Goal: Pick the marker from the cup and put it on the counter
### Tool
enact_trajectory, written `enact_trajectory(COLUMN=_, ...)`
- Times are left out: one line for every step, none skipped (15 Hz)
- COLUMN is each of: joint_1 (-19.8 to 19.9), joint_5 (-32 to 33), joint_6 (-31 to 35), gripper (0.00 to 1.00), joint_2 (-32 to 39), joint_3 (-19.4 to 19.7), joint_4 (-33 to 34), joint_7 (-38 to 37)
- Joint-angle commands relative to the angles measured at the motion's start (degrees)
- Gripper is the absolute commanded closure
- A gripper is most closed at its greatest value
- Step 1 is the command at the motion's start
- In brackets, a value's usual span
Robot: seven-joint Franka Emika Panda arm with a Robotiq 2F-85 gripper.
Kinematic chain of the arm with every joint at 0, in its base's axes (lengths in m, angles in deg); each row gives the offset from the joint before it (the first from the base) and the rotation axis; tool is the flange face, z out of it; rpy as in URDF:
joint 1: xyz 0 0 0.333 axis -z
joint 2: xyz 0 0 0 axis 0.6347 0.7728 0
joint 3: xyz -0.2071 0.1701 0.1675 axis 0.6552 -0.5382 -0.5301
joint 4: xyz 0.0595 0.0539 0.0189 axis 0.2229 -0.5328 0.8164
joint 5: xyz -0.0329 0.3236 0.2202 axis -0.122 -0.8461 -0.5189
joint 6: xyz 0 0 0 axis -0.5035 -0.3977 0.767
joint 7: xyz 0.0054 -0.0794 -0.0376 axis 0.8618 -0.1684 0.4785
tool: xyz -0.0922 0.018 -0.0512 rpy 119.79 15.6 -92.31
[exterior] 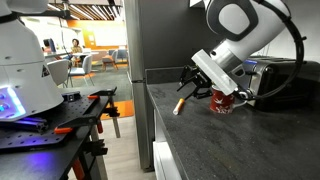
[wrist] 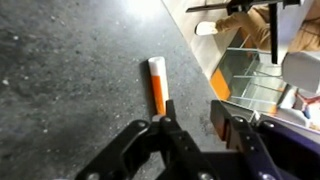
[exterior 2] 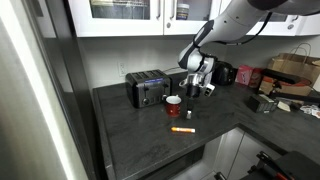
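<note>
— Where is the marker (exterior 2: 182,130) seen?
— It is laid flat on the dark desk (exterior 2: 130,135), near the cup (exterior 2: 174,102).
— And the jaws?
— They are held spread, nothing gripped, above the desk.

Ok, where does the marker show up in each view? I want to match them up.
In an exterior view: the marker lies on the counter, left of the cup, below the end effector.
In an exterior view: the marker lies flat on the counter, nearer the camera than the cup.
Wrist view: the marker is near centre, just beyond the open end effector; the cup is not in view.
Shared landmark: the dark counter.
</note>
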Motion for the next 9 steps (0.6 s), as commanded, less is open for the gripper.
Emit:
enact_trajectory(joint_1=0.4, joint_5=0.8, joint_6=2.0, gripper=0.25, joint_2=-0.2, joint_3=-0.4, joint_4=0.4, joint_7=0.6)
enact_trajectory(joint_1=0.4, joint_5=0.7, joint_6=3.1, gripper=0.16, joint_2=-0.5, joint_3=-0.3, joint_4=0.1, joint_7=0.5)
enact_trajectory(joint_1=0.3, joint_5=0.8, joint_6=4.5, gripper=0.1, joint_2=-0.9, joint_3=-0.2, joint_4=-0.4, joint_7=0.3)
enact_trajectory(joint_1=0.3, joint_5=0.9, joint_6=5.9, gripper=0.01, joint_2=-1.3, joint_3=-0.2, joint_4=-0.8, joint_7=0.4)
enact_trajectory(joint_1=-0.1, joint_5=1.4, joint_6=7.9, gripper=0.0, joint_2=-1.9, joint_3=0.0, joint_4=-1.6, joint_7=0.0)
enact_trajectory(joint_1=-0.4, joint_5=1.9, joint_6=10.0, gripper=0.0, joint_2=-2.6, joint_3=0.1, joint_4=-2.4, joint_7=-0.1)
enact_trajectory(joint_1=-1.0, joint_5=2.9, joint_6=12.4, gripper=0.0, joint_2=-3.2, joint_3=0.4, joint_4=-3.3, joint_7=-0.7)
enact_trajectory(joint_1=-1.7, joint_5=4.4, joint_6=14.9, gripper=0.0, joint_2=-4.0, joint_3=0.8, joint_4=-4.3, joint_7=-1.5)
enact_trajectory(joint_1=-2.3, joint_5=6.0, joint_6=17.4, gripper=0.0, joint_2=-4.8, joint_3=1.0, joint_4=-5.4, joint_7=-2.2)
